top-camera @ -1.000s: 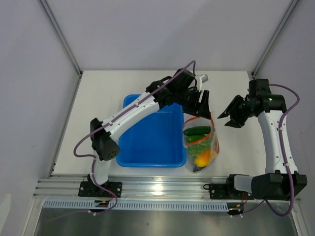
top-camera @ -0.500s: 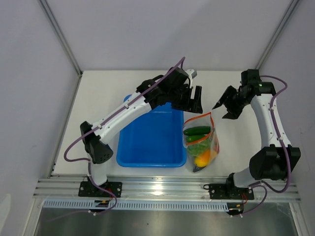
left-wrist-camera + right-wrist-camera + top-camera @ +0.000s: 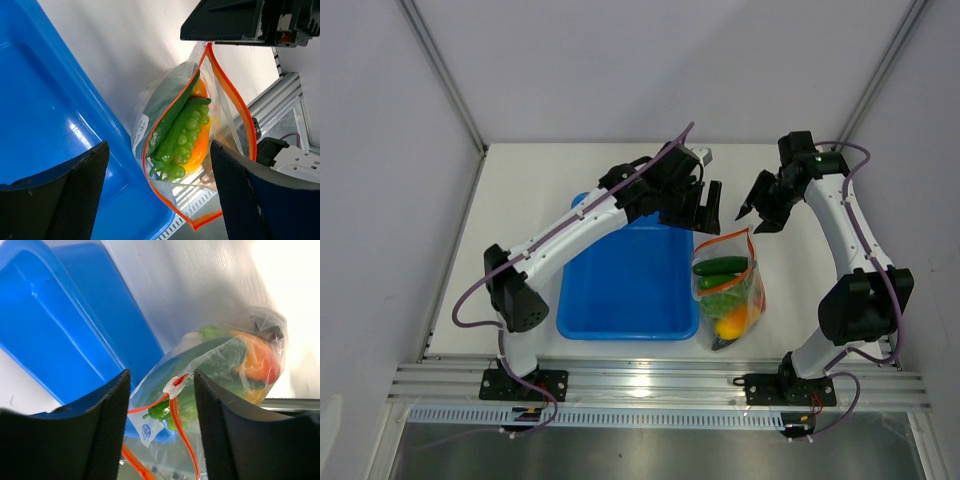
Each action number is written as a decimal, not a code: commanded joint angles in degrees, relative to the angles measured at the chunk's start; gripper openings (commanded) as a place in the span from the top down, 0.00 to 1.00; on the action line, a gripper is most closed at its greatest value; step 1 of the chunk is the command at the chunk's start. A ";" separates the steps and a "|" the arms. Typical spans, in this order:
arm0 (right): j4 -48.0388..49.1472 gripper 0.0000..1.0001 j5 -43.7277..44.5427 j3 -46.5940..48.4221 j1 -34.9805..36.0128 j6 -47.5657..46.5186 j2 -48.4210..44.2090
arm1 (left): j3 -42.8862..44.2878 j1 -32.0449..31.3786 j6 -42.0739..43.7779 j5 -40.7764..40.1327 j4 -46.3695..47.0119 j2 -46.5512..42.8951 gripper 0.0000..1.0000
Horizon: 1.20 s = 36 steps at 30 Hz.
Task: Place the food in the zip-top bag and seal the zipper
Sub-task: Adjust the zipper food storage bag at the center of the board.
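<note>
**Bag loaded, zipper agape, two claws poised above the mouth**

At centre right of the overhead view, the zip-top bag (image 3: 727, 292) lies flat on the white worktop (image 3: 520, 190), just beside the right wall of the blue tray (image 3: 620, 290). Through the plastic we make out a toy cucumber (image 3: 720, 266) and an orange fruit (image 3: 732, 320), and we see no food outside the bag. Its long axis runs up and down the frame, with the mouth at the upper end. There the orange-red zipper (image 3: 235, 95) gapes in a loop, not yet sealed. The left claw (image 3: 703, 205) hangs up and to the left of that mouth, the right claw (image 3: 757, 208) up and to the right. Both stand open and empty, and neither touches the bag. We judge the right one clearly nearer to its corner, so sealing turns on coming down-frame onto the strip's two ends.
</note>
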 commanded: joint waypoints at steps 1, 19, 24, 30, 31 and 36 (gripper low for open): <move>-1.23 0.46 1.68 0.84 0.79 0.63 -1.03 | 0.56 0.95 2.00 0.02 1.20 -3.70 0.17; -3.16 0.89 2.82 -0.22 3.87 0.98 -0.59 | 7.32 1.83 11.05 11.36 1.99 1.22 0.17; -3.69 1.00 5.02 0.31 3.87 1.16 -2.00 | 8.90 1.66 13.77 11.80 1.73 2.09 0.17; -4.22 1.00 8.09 -0.12 2.64 2.12 -6.30 | 10.40 -0.09 16.94 12.15 2.96 2.18 0.17; -4.22 1.00 8.10 -0.39 2.38 2.56 -7.61 | 10.49 -0.54 17.38 12.76 3.57 2.27 0.16; -5.79 1.00 8.53 -1.18 1.67 5.02 -11.40 | 11.62 -4.04 20.63 14.18 4.98 3.24 0.08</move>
